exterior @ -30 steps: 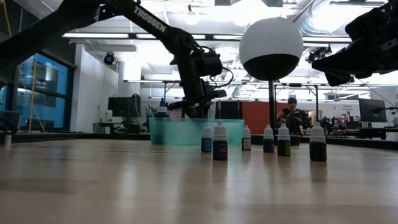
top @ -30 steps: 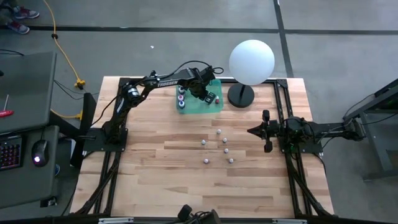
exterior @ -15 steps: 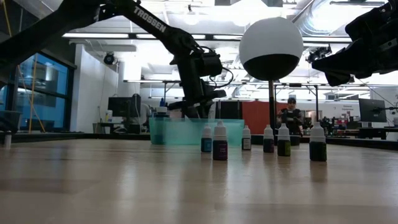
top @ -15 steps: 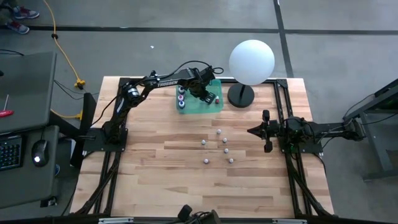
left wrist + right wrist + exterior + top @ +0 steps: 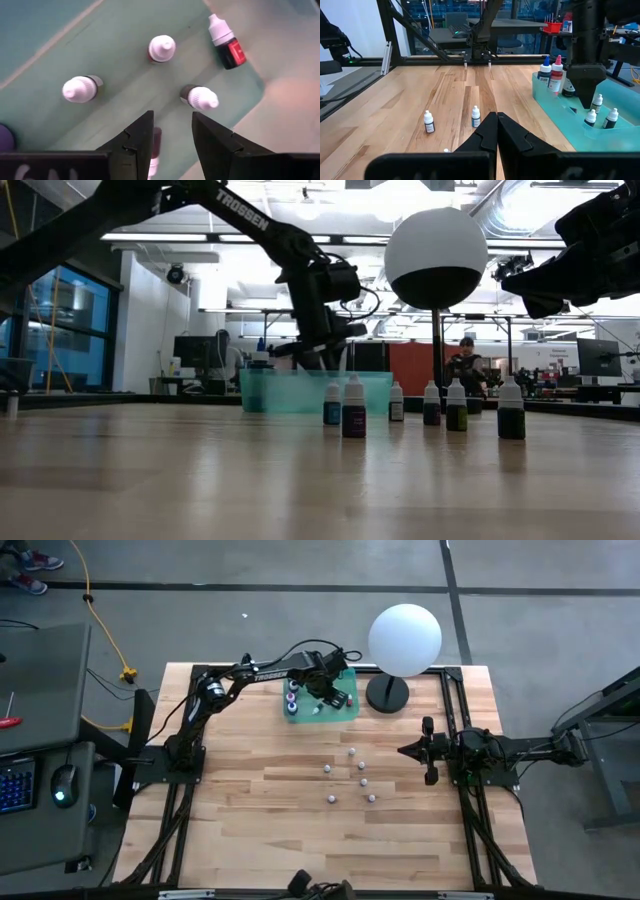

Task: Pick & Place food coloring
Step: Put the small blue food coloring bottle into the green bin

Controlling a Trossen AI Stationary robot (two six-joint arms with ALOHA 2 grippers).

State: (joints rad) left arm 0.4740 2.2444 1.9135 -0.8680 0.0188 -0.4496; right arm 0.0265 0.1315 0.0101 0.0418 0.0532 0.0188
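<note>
My left gripper (image 5: pixel 172 120) hangs open over the teal tray (image 5: pixel 345 708) at the table's far side, fingers pointing steeply down. Under its fingertips a dark red, white-capped food coloring bottle (image 5: pixel 155 146) lies on the tray floor, partly hidden by one finger; nothing is between the fingers. Three more white-capped bottles (image 5: pixel 159 48) stand in the tray and a red-labelled one (image 5: pixel 226 41) lies on its side. Several small bottles (image 5: pixel 350 751) stand on the wood mid-table. My right gripper (image 5: pixel 496 131) waits shut at the table's right side (image 5: pixel 405 750).
A big white sphere on a black base (image 5: pixel 404 638) stands just right of the tray. Larger blue- and red-capped bottles (image 5: pixel 551 70) stand at the tray's left end. Bare wood lies toward the near edge (image 5: pixel 330 850). People sit in the room beyond the table.
My left arm has kept its place over the tray. In the high view a white-capped bottle now shows on the tray floor below the gripper, where none showed before.
</note>
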